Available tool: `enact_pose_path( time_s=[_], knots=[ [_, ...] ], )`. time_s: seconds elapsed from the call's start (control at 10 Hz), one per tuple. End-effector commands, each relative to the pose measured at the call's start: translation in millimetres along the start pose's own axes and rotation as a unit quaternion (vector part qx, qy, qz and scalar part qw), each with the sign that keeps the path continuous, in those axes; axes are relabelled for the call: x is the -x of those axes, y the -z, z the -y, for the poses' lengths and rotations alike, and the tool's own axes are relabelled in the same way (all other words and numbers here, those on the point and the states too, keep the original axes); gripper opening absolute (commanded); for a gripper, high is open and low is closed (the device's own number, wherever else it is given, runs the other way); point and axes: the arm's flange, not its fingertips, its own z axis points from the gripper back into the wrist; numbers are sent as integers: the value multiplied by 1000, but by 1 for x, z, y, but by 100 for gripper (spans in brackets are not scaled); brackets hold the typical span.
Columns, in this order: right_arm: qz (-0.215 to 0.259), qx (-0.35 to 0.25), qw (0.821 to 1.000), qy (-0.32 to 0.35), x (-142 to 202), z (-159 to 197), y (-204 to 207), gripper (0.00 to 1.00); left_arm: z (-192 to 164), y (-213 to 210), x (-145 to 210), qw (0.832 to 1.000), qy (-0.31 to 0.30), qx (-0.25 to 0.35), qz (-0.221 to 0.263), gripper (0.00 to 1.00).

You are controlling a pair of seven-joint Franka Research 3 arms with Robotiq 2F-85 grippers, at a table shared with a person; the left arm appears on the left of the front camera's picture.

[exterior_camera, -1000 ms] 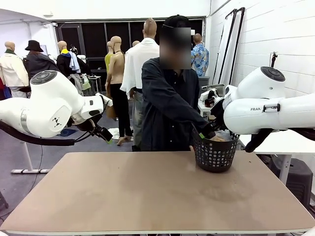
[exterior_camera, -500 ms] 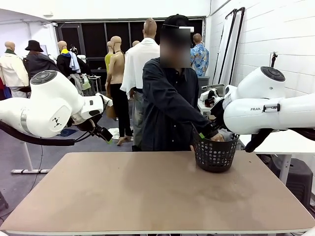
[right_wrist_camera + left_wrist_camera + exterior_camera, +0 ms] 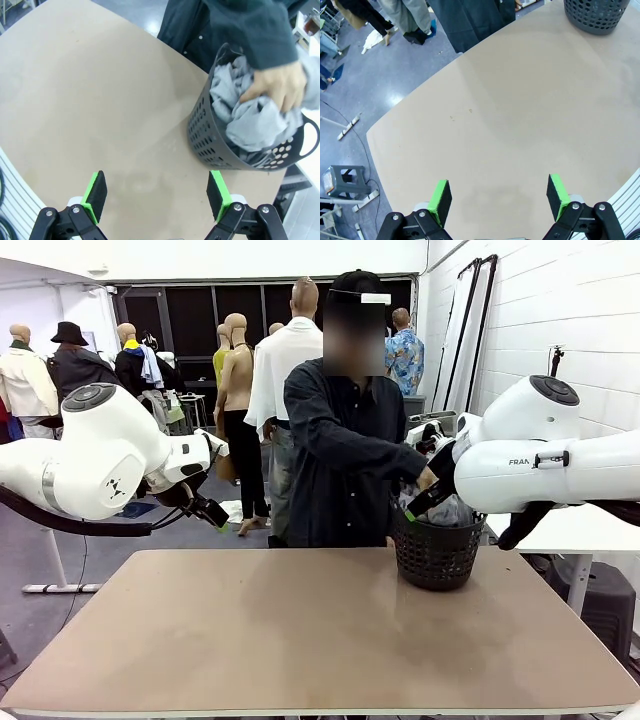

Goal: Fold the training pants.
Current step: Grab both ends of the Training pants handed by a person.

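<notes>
Left wrist, claw: the left gripper (image 3: 497,197) has its jaws spread wide with nothing between them.
Left wrist, below: bare table (image 3: 495,115).
Left wrist, far right: a black basket (image 3: 596,17) stands on the table, well apart from the claw.
Right wrist, claw: the right gripper (image 3: 157,192) is spread wide and empty, above the table, near the basket.
Right wrist, pants: the grey pants (image 3: 250,130) lie crumpled inside the basket, bulging over its rim.
Right wrist, hand: the person's hand (image 3: 277,85) grips the bundle from above; a dark sleeve (image 3: 240,25) leads to it.
Front, arms: the left arm hangs at the far left; the right claw hangs just beside the basket's left rim.
Front, person: stands at the far side and reaches right into the basket.
</notes>
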Motion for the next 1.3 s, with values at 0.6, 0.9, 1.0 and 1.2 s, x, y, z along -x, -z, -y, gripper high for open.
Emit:
enact_pose_path(
  time_s=[0.6, 0.9, 1.0, 1.2],
  knots=[
    [2, 1, 1000, 0, 0, 0, 0, 100, 0, 0, 0, 1000, 6, 0, 0, 100],
    [2, 1, 1000, 0, 0, 0, 0, 100, 0, 0, 0, 1000, 6, 0, 0, 100],
    [2, 1, 1000, 0, 0, 0, 0, 100, 0, 0, 0, 1000, 6, 0, 0, 100],
    [2, 1, 1000, 0, 0, 0, 0, 100, 0, 0, 0, 1000, 6, 0, 0, 100]
  ],
)
